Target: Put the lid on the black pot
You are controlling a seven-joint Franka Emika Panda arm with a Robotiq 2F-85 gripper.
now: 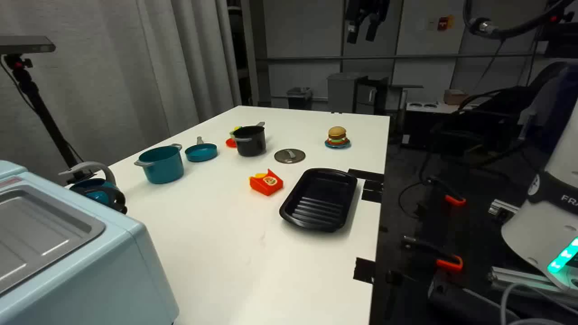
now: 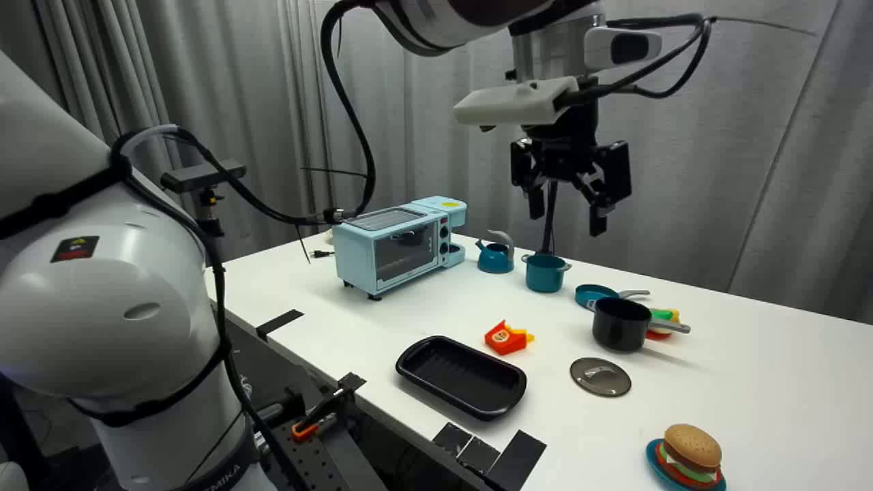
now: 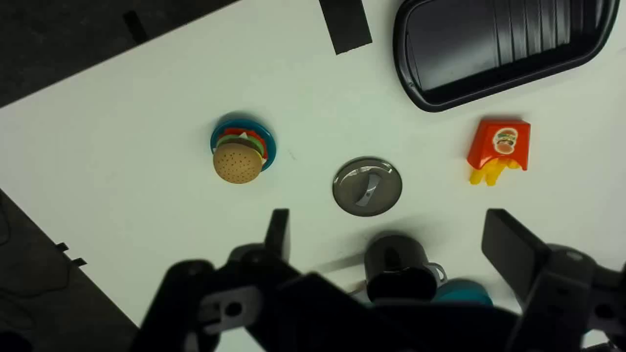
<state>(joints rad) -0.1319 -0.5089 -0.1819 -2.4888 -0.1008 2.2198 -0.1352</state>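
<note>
Wrist view; gripper (image 3: pixel 386 231) high, pointing down, spread wide; lid (image 3: pixel 368 187) flat on table (image 3: pixel 146 210)

Robotics laboratory, to judge by its fittings: cable-strung white jointed robot arm (image 2: pixel 106 337), bar-shaped grey camera (image 1: pixel 27 44) on a black stand (image 1: pixel 49 121), black orange-handled clamps (image 1: pixel 449 263), silver-coloured metal rails (image 1: pixel 519 277). Grey folded fabric curtain (image 1: pixel 104 81) alongside a long white surface (image 1: pixel 235 271) edged with black tape strips (image 1: pixel 363 269), furnished kitchen-fashion with pale-blue box-shaped glass-fronted toaster oven (image 2: pixel 402 251), round grey-handled teal pot (image 1: pixel 165 167), red plastic carton of toy yellow fries (image 2: pixel 506 339).
</note>
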